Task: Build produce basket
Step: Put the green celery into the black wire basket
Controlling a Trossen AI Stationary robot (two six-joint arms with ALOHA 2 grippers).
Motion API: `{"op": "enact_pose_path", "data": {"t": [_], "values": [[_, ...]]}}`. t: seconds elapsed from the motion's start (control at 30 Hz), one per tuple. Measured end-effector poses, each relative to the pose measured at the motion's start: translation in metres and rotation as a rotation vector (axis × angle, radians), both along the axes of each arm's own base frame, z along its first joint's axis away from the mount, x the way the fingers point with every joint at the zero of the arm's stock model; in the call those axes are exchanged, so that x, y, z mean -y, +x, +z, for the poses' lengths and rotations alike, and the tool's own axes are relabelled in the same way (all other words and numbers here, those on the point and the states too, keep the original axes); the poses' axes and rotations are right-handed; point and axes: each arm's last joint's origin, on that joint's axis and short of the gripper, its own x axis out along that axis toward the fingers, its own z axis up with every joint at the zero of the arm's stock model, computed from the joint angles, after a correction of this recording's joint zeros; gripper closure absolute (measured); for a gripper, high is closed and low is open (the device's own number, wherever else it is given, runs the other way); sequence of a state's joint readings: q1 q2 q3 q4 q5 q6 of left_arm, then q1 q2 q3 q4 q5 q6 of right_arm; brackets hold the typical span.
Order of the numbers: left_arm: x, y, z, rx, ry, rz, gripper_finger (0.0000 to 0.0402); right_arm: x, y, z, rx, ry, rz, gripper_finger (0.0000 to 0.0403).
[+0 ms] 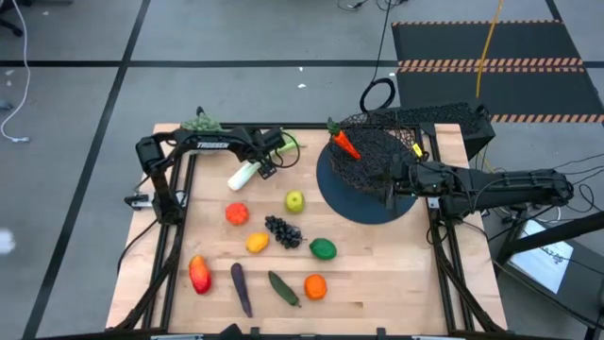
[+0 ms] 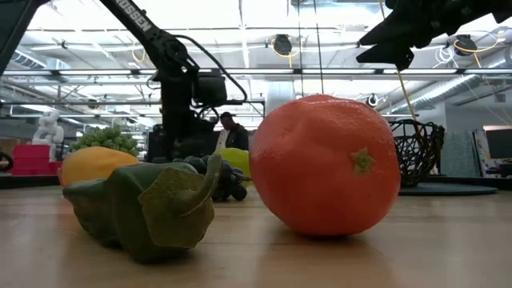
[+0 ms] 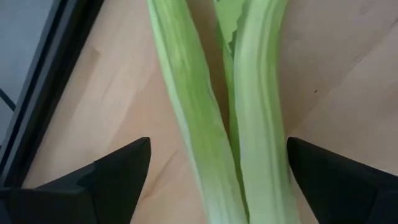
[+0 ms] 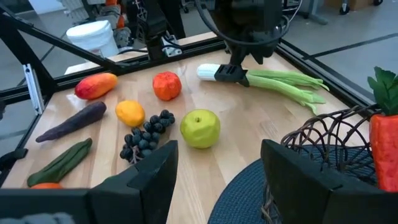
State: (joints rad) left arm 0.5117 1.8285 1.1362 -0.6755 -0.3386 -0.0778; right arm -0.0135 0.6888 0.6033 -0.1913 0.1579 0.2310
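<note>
Now straddling long white-green toy leek [image 1: 255,167] with left gripper [image 1: 267,166], jaws spread, unclosed; stalk running seven-to-one o'clock. Right gripper [image 1: 390,186] parked half-open at black wire-mesh basket [image 1: 377,151].

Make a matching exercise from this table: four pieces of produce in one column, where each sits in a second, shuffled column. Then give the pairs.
Things:
1. carrot
2. leek
3. orange
4. eggplant

Places:
A. lying on the wood between the open fingers of the left claw
B. near the table's front edge, just right of the cucumber
C. inside the basket
D. between the red pepper and the cucumber

Pairs: 1-C, 2-A, 3-B, 4-D
</note>
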Motion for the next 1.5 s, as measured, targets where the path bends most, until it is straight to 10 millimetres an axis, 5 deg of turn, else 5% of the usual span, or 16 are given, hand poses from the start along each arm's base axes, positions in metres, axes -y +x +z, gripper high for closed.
{"op": "enact_pose_path", "data": {"t": [0.23, 0.4, 0.77, 1.17, 1.5], "values": [[0.002, 0.006, -0.004, 0.019, 0.011, -0.017, 0.013, 0.0, 0.0, 0.0, -0.002, -0.012, 0.002, 0.0179], [0.007, 0.006, 0.013, 0.059, 0.039, -0.054, 0.021, 0.001, 0.0, 0.0, -0.002, -0.027, -0.029, 0.0179], [0.037, -0.026, 0.116, 0.352, 0.202, -0.102, 0.0348, 0.002, 0.0, 0.001, -0.004, -0.051, -0.042, 0.0179], [0.118, -0.081, 0.22, 0.889, 0.332, -0.281, 0.0347, 0.001, 0.008, 0.008, 0.098, -0.049, -0.036, 0.0179], [0.174, -0.07, 0.239, 1.122, 0.271, -0.559, 0.0346, -0.015, 0.044, 0.015, 0.29, -0.053, 0.094, 0.0179]]}}
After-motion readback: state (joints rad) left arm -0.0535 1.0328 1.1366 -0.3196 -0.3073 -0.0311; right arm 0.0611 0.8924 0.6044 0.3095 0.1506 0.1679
